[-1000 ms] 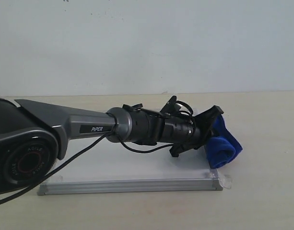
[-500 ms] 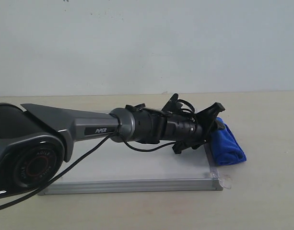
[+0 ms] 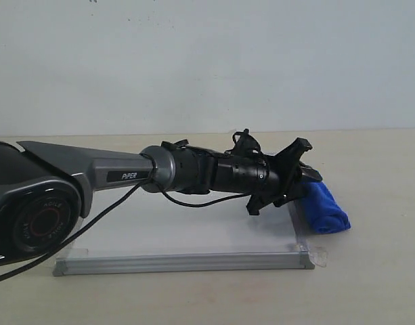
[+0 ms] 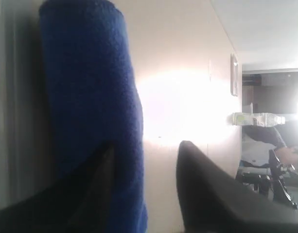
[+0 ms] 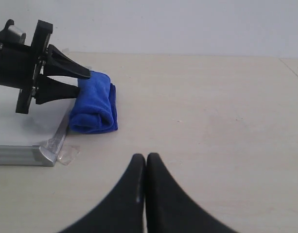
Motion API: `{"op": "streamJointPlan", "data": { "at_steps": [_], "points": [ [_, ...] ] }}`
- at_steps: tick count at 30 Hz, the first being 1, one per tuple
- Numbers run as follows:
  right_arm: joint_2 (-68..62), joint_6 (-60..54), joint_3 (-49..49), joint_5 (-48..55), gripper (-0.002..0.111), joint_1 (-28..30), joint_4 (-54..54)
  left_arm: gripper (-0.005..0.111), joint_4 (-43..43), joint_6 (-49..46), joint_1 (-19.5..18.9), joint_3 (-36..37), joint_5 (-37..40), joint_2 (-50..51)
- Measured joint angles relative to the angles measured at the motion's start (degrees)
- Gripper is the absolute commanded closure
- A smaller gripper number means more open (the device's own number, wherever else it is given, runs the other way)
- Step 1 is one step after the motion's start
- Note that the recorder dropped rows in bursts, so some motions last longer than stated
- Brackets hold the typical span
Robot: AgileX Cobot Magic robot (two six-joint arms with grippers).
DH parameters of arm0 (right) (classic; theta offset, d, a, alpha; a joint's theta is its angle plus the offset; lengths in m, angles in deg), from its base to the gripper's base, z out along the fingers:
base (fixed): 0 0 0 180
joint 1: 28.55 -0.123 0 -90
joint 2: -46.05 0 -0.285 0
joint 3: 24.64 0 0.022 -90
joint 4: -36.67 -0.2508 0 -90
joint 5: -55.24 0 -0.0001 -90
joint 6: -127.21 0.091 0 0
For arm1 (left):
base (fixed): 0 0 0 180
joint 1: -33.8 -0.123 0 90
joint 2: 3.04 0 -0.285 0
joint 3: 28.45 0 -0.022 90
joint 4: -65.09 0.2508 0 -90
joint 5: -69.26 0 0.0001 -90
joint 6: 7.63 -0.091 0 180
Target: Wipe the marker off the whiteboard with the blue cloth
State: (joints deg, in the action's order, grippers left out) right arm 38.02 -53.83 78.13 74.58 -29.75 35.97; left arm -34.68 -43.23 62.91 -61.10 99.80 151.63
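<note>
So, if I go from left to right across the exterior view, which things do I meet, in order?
large base joint → grey arm link marked PiPER → left gripper → blue cloth. The whiteboard stretches under most of these, so it is left out of the order.

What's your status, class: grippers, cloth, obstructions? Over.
Left gripper open at blue cloth, not gripping. Right gripper shut, empty. Cloth on table beside whiteboard. No obstruction seen.
</note>
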Motion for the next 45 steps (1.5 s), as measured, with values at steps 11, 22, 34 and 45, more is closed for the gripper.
{"op": "streamJointPlan", "data": {
  "at_steps": [11, 22, 34, 45],
  "points": [
    [0.0, 0.0, 0.0, 0.0, 0.108, 0.0, 0.0, 0.103, 3.9, -5.8, -0.4, 0.0, 1.6, -4.6],
    [0.0, 0.0, 0.0, 0.0, 0.108, 0.0, 0.0, 0.103, 4.5, -6.3, -0.4, 0.0, -2.4, -2.7],
    [0.0, 0.0, 0.0, 0.0, 0.108, 0.0, 0.0, 0.103, 5.1, -6.2, 0.7, 0.0, -3.6, 0.3],
    [0.0, 0.0, 0.0, 0.0, 0.108, 0.0, 0.0, 0.103, 24.8, 7.7, 1.2, -0.4, -6.3, -0.3]
  ]
}}
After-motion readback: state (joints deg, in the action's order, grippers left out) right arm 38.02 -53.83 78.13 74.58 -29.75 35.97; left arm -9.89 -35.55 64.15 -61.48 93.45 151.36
